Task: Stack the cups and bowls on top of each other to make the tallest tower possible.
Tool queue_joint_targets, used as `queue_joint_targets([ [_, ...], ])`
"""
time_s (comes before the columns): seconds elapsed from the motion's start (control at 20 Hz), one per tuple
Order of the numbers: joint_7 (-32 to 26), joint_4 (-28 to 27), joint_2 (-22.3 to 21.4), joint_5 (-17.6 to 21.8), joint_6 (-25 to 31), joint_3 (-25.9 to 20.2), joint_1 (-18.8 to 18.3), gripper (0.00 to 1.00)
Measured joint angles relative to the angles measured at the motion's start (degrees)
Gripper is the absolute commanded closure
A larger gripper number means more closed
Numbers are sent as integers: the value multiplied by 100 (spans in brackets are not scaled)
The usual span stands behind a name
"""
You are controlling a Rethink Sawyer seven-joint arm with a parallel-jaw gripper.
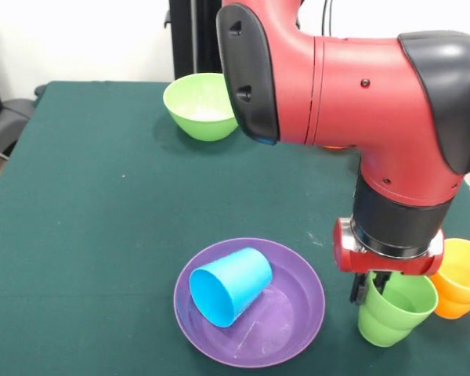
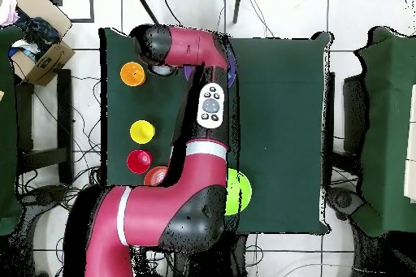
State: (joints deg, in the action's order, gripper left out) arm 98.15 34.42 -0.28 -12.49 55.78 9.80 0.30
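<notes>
closest up front is the purple bowl (image 1: 301,301) with the blue cup (image 1: 229,285) tipped on its side inside it. just right of that stands the green cup (image 1: 393,312), upright, with the gripper (image 1: 370,287) poking down at its rim (one finger inside, one outside, so it looks clamped on the wall). orange cup (image 1: 462,278) is close to it on the right. light green bowl (image 1: 200,106) sits far back. overhead shows yellow cup (image 2: 142,132) and red cup (image 2: 138,161) too.
</notes>
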Motion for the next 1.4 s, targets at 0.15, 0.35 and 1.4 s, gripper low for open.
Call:
queue_joint_targets([
  [0.15, 0, -1, 24, 75, 0, -35, -1, 100],
  [0.35, 0, -1, 14, 116, -1, -61, -6, 100],
  [1.4, 0, -684, 139, 263, 1378, -110, -201, 100],
])
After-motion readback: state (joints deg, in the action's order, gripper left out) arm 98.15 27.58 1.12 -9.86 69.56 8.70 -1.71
